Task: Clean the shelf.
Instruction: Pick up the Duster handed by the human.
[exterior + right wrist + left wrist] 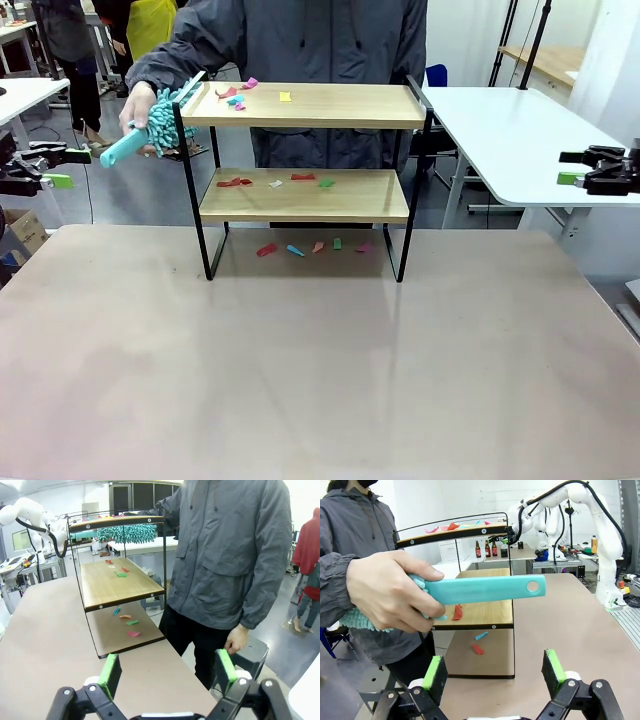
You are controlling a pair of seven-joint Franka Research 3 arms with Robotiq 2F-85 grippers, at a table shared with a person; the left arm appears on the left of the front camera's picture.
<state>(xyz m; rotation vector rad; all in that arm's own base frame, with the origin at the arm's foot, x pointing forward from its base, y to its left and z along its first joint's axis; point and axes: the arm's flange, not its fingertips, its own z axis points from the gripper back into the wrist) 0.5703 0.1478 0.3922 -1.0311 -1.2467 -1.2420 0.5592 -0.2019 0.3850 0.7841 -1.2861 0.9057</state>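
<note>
A wide pale table (320,380) fills the foreground. At its far middle stands the shelf (305,195), a two-tier rack of light wooden boards in a thin black frame. A person (300,40) in a grey jacket stands just behind it. The left gripper (68,167) and the right gripper (568,168) hover off either side of the table, well apart from the shelf, both with jaws spread wide and empty. By the top board's left end the person's hand (137,105) holds a teal duster (150,130) by its fluffy head. In the left wrist view its flat handle (485,590) lies level above the open left gripper (495,672). Small coloured paper scraps (238,95) lie on both boards and on the table under the rack. This looks like the handover, with no sweeping begun. Next, the left gripper would need to rise to the handle, straddle its flat sides and close firmly before the person lets go
</note>
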